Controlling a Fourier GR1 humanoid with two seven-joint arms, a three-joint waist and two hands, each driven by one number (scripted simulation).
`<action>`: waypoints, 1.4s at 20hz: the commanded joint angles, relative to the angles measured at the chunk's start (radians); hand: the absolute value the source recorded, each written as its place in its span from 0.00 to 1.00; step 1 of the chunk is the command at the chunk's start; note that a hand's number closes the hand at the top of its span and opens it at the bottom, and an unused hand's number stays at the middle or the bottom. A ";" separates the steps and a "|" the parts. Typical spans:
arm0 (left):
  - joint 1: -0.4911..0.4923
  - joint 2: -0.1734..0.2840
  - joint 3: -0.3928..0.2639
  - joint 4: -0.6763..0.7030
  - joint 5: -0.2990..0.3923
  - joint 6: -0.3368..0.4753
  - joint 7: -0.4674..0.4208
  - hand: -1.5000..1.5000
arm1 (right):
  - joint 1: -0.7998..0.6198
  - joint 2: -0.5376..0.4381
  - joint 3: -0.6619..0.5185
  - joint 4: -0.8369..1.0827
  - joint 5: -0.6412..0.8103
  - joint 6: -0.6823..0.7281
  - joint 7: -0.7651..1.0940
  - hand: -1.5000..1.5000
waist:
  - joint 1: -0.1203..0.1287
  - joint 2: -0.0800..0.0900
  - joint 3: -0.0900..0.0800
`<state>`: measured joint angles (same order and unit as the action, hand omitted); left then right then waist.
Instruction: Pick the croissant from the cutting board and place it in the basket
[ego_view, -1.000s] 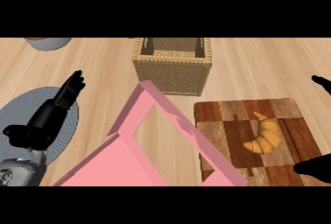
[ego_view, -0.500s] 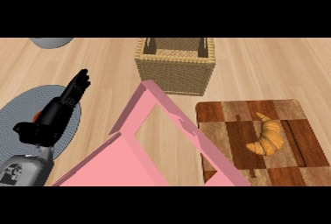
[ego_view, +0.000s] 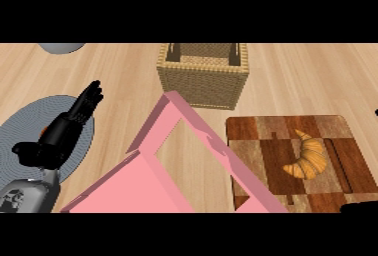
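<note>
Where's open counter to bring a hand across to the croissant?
Bare wood lies right of the basket, above the cutting board. More lies between the basket and the grey mat. The croissant sits alone on the board. The pink frame crowds the centre; the left hand covers the mat.

Croissant (ego_view: 307, 159) was golden-orange, cutting board (ego_view: 275, 131) a dark-and-light brown patchwork, basket (ego_view: 202, 80) tan woven – big pink frame (ego_view: 177, 165) too.

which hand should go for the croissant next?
Right, probably. The golden croissant lies on the wooden cutting board at the view's right, the robot's right side. The black left hand rests open over the grey round mat, left of the pink frame. The right hand barely shows.
</note>
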<state>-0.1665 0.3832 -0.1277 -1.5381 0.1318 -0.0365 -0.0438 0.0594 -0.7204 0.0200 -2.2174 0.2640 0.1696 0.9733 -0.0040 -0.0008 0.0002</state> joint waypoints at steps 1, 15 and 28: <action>-0.005 0.007 0.030 0.006 0.001 -0.035 0.008 0.50 | 0.050 0.128 0.112 0.054 0.200 -0.087 -0.066 0.00 | 0.004 0.001 0.000; -0.009 -0.075 0.092 -0.056 -0.059 -0.080 0.083 0.50 | 0.034 0.284 0.044 0.199 0.352 -0.056 -0.265 0.00 | 0.003 0.000 0.000; -0.017 -0.117 0.137 -0.032 -0.122 -0.126 0.069 0.50 | 0.061 0.382 0.055 0.198 0.464 0.024 -0.278 0.00 | 0.001 0.000 0.000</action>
<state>-0.1736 0.2650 -0.0162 -1.5889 0.0109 -0.1357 0.0267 0.0728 -0.3665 0.0559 -2.0004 0.6726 0.1849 0.6977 -0.0012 -0.0004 -0.0001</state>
